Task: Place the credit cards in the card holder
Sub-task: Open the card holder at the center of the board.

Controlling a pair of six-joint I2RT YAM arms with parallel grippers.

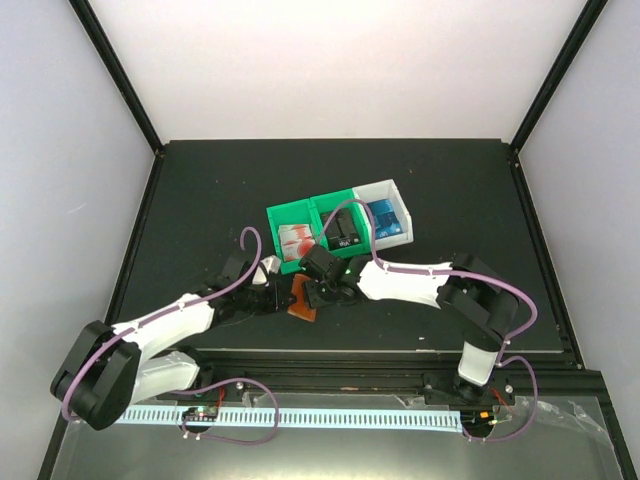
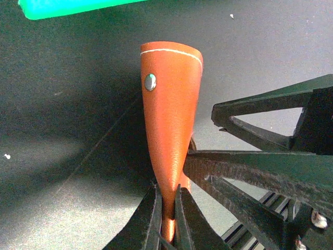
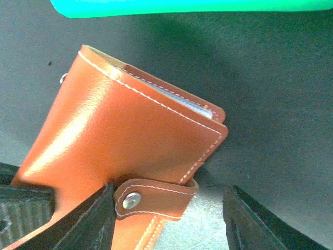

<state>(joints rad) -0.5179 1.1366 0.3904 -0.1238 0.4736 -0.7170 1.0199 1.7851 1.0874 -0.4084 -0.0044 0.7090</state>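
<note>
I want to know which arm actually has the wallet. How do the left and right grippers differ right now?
The left gripper is shut, pinching a leather flap of the wallet; the right gripper is open and grips nothing. The left gripper's fingers meet on the leather; the right gripper's stand apart with the snap tab between them. Both are at the wallet.

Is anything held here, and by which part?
The left gripper pinches the card holder by the end of one leather flap, jaws shut; the right gripper is open around the snap tab.
</note>
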